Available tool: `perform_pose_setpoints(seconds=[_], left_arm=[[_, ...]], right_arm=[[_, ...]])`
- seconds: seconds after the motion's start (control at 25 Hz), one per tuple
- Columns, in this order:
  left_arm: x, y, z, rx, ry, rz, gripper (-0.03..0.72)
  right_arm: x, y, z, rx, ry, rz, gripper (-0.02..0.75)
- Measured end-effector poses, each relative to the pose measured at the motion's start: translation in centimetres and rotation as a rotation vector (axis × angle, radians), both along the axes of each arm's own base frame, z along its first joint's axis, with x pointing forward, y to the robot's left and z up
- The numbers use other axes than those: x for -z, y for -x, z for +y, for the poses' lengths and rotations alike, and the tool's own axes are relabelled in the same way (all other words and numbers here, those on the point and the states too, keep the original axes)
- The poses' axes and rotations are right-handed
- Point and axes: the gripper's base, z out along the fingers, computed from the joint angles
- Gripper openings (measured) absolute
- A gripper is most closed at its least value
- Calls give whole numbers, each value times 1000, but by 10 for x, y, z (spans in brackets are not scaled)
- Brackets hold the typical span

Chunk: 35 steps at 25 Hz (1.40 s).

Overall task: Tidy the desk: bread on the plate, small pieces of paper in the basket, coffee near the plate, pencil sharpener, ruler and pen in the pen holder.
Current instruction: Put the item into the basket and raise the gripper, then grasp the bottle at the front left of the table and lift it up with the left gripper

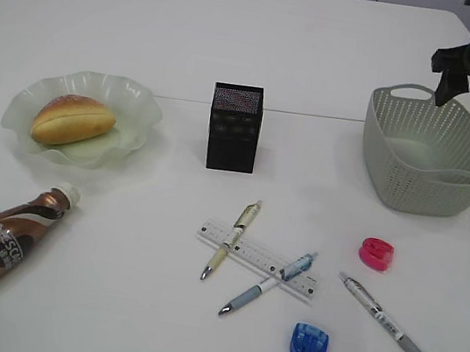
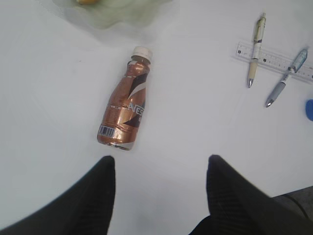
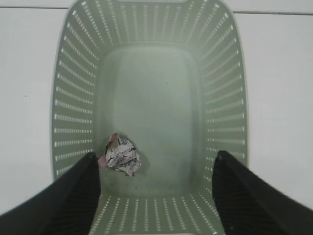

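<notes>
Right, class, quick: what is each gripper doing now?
Left gripper: open, holding nothing.
Right gripper: open above the basket, holding nothing.

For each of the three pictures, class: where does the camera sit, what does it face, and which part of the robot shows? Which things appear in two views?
Exterior: in front, slanting down at the desk; right gripper shows top right.
Left wrist: above the coffee, looking down; open left gripper.
Right wrist: over the basket, looking in at crumpled paper; open fingers.
Shared: coffee, ruler, basket.
</notes>
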Motion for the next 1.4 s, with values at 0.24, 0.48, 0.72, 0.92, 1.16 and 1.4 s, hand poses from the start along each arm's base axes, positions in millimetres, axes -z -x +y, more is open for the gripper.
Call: perform_pose_setpoints(seconds=[0.24, 0.48, 0.72, 0.92, 1.16, 1.4], left_arm=[[0, 0, 0, 0, 0, 0, 426], [0, 0, 0, 0, 2, 0, 426], [0, 0, 0, 0, 2, 0, 426], [0, 0, 0, 0, 2, 0, 426], [0, 0, 0, 0, 2, 0, 426], [0, 0, 0, 0, 0, 0, 426]], right_arm=[[-34, 2, 3, 4, -36, 8, 568], [-83, 15, 5, -6, -56, -23, 571], [-128, 44, 5, -9, -42, -112, 571], [-160, 81, 4, -6, -20, -170, 571], [-150, 130, 4, -23, -6, -90, 571], [-117, 184, 2, -18, 27, 35, 571]])
